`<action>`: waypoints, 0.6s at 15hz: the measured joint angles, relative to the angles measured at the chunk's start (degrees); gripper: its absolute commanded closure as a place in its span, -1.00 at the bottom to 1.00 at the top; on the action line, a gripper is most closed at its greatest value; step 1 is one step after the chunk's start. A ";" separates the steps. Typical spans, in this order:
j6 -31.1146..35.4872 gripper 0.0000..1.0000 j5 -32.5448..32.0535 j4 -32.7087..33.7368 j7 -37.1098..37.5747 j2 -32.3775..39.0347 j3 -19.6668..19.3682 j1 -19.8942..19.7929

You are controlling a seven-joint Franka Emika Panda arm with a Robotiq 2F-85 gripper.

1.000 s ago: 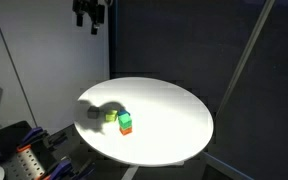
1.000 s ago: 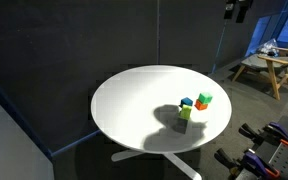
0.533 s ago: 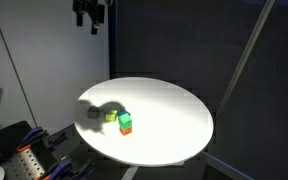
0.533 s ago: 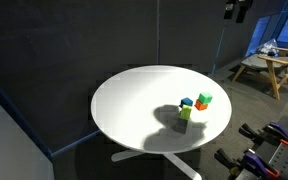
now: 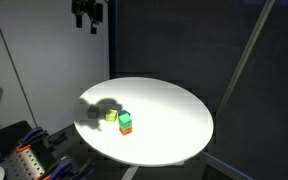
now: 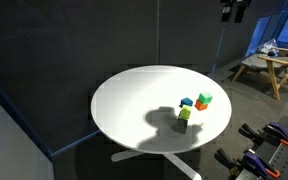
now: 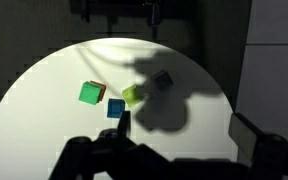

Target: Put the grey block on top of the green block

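The grey block [image 7: 162, 79] lies in the arm's shadow on the round white table [image 7: 44, 120], next to a yellow-green cube [image 7: 132, 95]. It also shows in an exterior view [image 6: 183, 124]. The green block [image 7: 90, 93] sits on top of an orange cube [image 5: 126, 130] and shows in both exterior views [image 5: 126, 121] [image 6: 204, 99]. My gripper [image 7: 182, 127] is open and empty, high above the table [image 5: 89, 15] [image 6: 233, 10], far from every block.
A blue cube [image 7: 115, 108] [image 6: 187, 102] lies between the green block and the yellow-green cube [image 6: 184, 114]. Dark curtains surround the table. A wooden armchair [image 6: 267, 62] stands at the back. Equipment [image 5: 24, 150] stands by the table edge.
The gripper has shifted slightly sideways high above the table, and its shadow moved a little. The blocks have not moved.
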 measured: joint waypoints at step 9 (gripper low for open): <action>11.00 -1.00 -5.80 -3.76 6.19 0.14 5.99 0.44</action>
